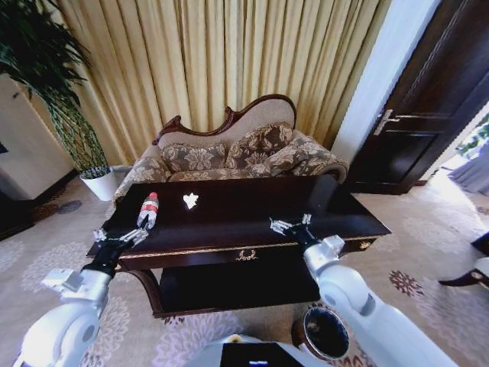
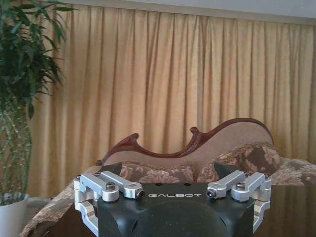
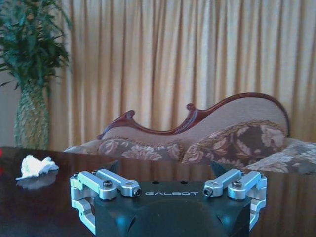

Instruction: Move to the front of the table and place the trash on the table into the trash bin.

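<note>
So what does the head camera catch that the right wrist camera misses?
Head view alone: the clear plastic water bottle with red cap beside the open left pincer, the round dark-brown trash bin on the floor, and the dark wooden door.

Right wrist view alone: a close look at the open right pincer.

Both: the white crumpled paper wad on the dark glossy table, the patterned sofa and gold curtains.

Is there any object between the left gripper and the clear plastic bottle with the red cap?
Nothing visible. The left gripper sits open at the dark wooden table's near edge, and the clear plastic bottle with the red cap lies just beyond it.
</note>
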{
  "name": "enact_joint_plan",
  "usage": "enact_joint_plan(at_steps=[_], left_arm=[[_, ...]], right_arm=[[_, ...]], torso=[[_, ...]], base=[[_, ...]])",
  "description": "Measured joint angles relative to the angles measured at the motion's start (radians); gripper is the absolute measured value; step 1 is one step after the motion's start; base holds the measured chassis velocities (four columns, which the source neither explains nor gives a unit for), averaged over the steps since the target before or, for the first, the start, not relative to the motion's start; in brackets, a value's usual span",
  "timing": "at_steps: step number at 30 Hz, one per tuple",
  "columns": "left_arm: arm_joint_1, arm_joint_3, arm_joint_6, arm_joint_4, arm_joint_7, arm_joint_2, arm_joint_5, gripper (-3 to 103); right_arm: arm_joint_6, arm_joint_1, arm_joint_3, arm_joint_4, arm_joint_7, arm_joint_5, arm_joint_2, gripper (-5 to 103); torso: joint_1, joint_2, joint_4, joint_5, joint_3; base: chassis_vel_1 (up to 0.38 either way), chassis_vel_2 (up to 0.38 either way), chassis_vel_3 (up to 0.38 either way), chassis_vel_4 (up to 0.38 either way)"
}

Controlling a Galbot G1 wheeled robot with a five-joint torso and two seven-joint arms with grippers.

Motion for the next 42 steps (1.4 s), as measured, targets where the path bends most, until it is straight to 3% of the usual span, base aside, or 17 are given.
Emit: enact_joint_plan(at_steps=[10, 13, 21, 24, 26, 30, 42], left_arm=[[0.032, -0.005, -0.010, -0.016, -0.005, -0.057, 0.033, 100], [0.047, -0.004, -0.013, -0.025, -0.005, -0.087, 0.048, 100], [0.064, -0.009, -0.014, -0.047, -0.009, -0.128, 0.058, 100], [0.073, -0.020, -0.014, -0.056, -0.010, -0.140, 0.060, 100], [0.082, -0.039, -0.015, -0.066, -0.010, -0.151, 0.060, 100], [0.089, -0.052, -0.015, -0.075, -0.011, -0.159, 0.059, 100], [0.092, -0.063, -0.015, -0.087, -0.011, -0.158, 0.051, 100]], right_arm=[[-0.010, 0.149, -0.050, -0.072, -0.072, 0.107, -0.056, 100], [-0.026, 0.261, -0.115, -0.101, -0.075, 0.183, -0.085, 100], [-0.034, 0.472, -0.284, -0.156, -0.075, 0.237, -0.091, 100], [-0.038, 0.549, -0.359, -0.176, -0.067, 0.249, -0.075, 100], [-0.048, 0.661, -0.477, -0.213, -0.050, 0.261, -0.032, 100], [-0.057, 0.759, -0.577, -0.249, -0.021, 0.277, 0.031, 100], [-0.048, 0.932, -0.726, -0.374, -0.041, 0.286, 0.138, 100]], torso=[[0.000, 0.000, -0.0002, -0.0001, 0.000], [0.000, 0.000, 0.0000, 0.0000, 0.000], [0.000, 0.000, -0.0001, -0.0001, 0.000], [0.000, 0.000, -0.0003, -0.0001, 0.000], [0.000, 0.000, 0.0000, -0.0001, 0.000], [0.000, 0.000, 0.0000, -0.0003, 0.000], [0.000, 0.000, -0.0002, -0.0003, 0.000]], base=[[0.000, 0.000, 0.000, 0.000], [0.000, 0.000, 0.000, 0.000], [0.000, 0.000, 0.000, 0.000], [0.000, 0.000, 0.000, 0.000], [0.000, 0.000, 0.000, 0.000], [0.000, 0.000, 0.000, 0.000], [0.000, 0.000, 0.000, 0.000]])
